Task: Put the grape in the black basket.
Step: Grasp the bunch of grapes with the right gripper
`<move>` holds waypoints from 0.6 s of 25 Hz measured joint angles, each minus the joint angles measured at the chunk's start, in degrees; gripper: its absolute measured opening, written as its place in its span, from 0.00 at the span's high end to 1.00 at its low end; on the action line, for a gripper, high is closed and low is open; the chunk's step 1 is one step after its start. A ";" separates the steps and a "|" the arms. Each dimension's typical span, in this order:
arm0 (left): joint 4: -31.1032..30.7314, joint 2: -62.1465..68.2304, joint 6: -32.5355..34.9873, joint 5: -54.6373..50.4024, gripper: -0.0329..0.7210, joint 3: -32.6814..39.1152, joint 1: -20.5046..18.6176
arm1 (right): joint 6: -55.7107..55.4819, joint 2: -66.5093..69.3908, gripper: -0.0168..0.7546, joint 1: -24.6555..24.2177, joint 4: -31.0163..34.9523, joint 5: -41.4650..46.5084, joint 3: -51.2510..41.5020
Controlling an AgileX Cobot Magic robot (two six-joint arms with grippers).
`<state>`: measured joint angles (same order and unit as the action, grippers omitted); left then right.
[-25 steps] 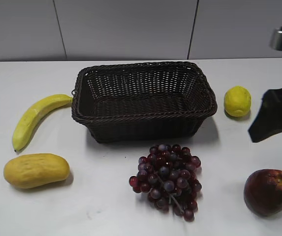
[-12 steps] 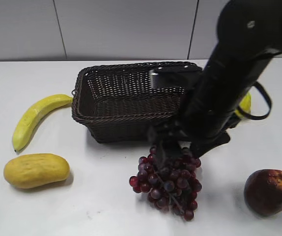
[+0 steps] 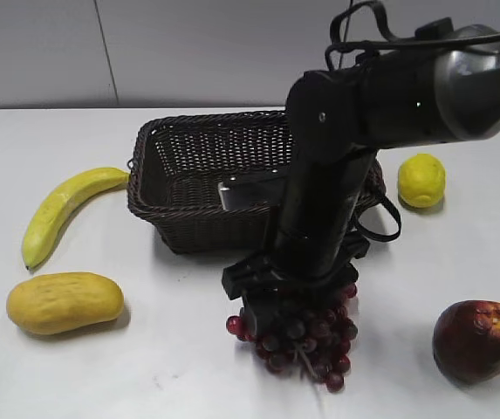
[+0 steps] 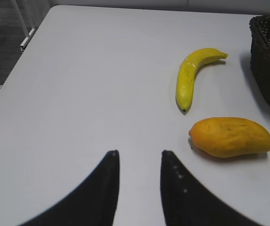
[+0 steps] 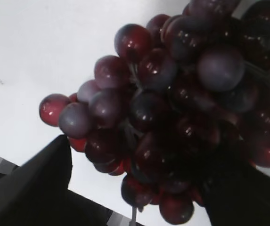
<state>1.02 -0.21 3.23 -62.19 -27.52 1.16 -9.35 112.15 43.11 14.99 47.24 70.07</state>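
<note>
The grape, a bunch of dark red and purple berries, lies on the white table in front of the black basket. My right gripper has come down onto the top of the bunch and hides its upper part. In the right wrist view the grape fills the frame and sits between the two spread black fingers of the right gripper, which is open around it. My left gripper is open and empty above bare table, away from the bunch. The basket's corner shows in the left wrist view.
A banana and a yellow mango lie left of the basket; both also show in the left wrist view, banana and mango. A lemon lies right of the basket. A dark red apple-like fruit sits at the front right.
My right arm swung in from the right edge and came down over the grape, then lowered and shifted slightly left onto the bunch. The fruit and basket stayed put.
</note>
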 joint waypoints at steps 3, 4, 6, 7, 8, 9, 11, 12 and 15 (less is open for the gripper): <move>0.00 0.00 0.00 0.00 0.64 0.00 0.00 | -0.24 1.19 0.22 0.00 -0.45 0.08 0.00; 0.00 0.00 0.00 0.00 0.64 0.00 0.00 | -0.45 1.24 0.23 0.00 -0.51 0.08 0.00; 0.00 0.00 0.00 0.00 0.64 0.00 0.00 | -0.87 1.24 0.31 0.00 -0.63 0.08 0.00; 0.00 0.00 0.00 0.00 0.64 0.00 0.00 | -1.09 1.24 0.39 0.00 -0.63 0.08 0.00; 0.00 0.00 0.00 0.00 0.64 0.00 0.00 | -1.23 1.24 0.49 0.00 -0.65 0.12 0.00; 0.00 0.00 0.00 0.00 0.64 0.00 0.00 | -1.26 1.24 0.58 0.00 -0.65 0.20 0.00; 0.00 0.00 0.00 0.00 0.64 0.00 0.00 | -1.47 1.24 0.77 0.00 -0.70 0.54 0.07; 0.00 0.00 0.00 0.00 0.64 0.00 0.00 | -1.55 1.24 0.77 0.00 -0.77 0.61 0.07; 0.00 0.00 0.00 0.00 0.64 0.00 0.00 | -1.78 1.06 0.77 0.00 -0.94 1.20 0.08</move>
<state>1.02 -0.21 3.23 -62.19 -27.52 1.16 -11.13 113.20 43.11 14.04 48.44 70.15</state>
